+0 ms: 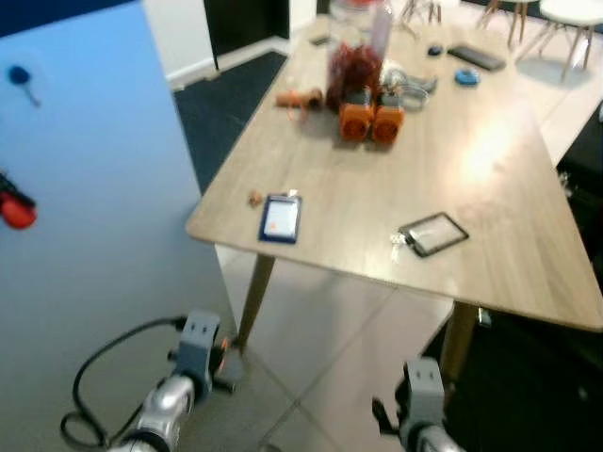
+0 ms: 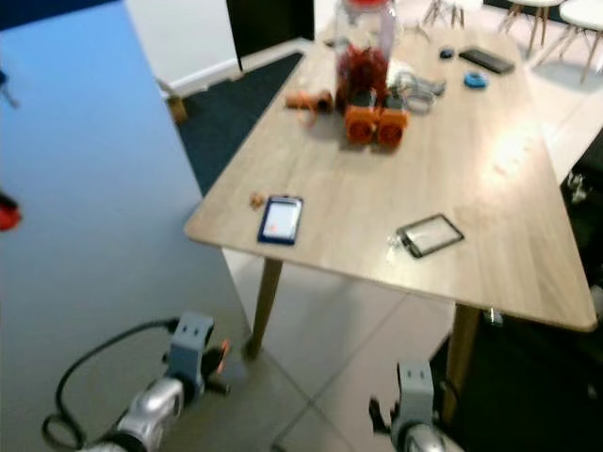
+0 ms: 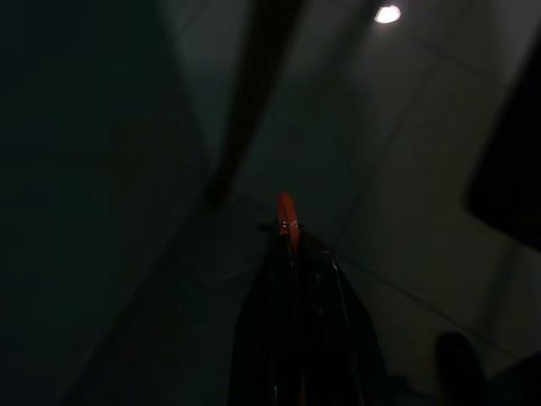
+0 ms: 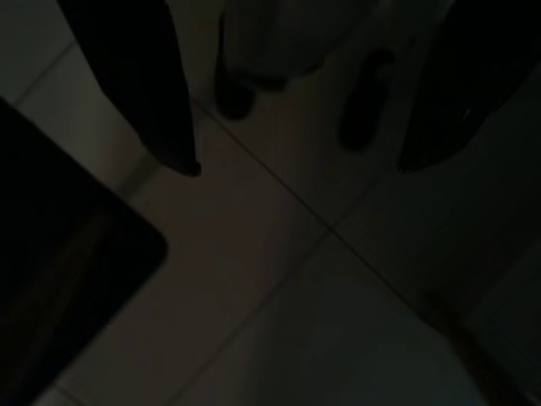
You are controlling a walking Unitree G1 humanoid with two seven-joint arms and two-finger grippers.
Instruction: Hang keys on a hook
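Counter point(image 1: 490, 179): a long wooden one, standing on a tiled floor point(image 1: 330, 339).
Keys point(image 1: 399, 240): in the left gripper.
Clip: a small silver one near the front edge of the counter, touching a dark flat card holder point(image 1: 434, 233).
Blue thing point(image 1: 281, 218): a flat case or phone with a pale face, lying to the left of the clip and well apart from them.
Far end of the counter: a clear jar point(image 1: 358, 47) with red stuff inside, and two orange things point(image 1: 371, 122) just in front of it.
Blue board point(image 1: 85, 188): a big panel on the robot's left — it has a blue peg point(image 1: 19, 75) up high and a red thing point(image 1: 17, 211) lower down.
Left gripper point(image 3: 289, 222): hangs low by the floor near the blue board. Its jaws look pressed together, with an orange tip between them.
Right gripper point(image 4: 296, 161): hangs low over the tiles beside a counter leg point(image 1: 456, 341). Its jaws stand wide apart and hold nothing.
Left arm point(image 1: 170, 405): silver, with a black cable looping beside it.
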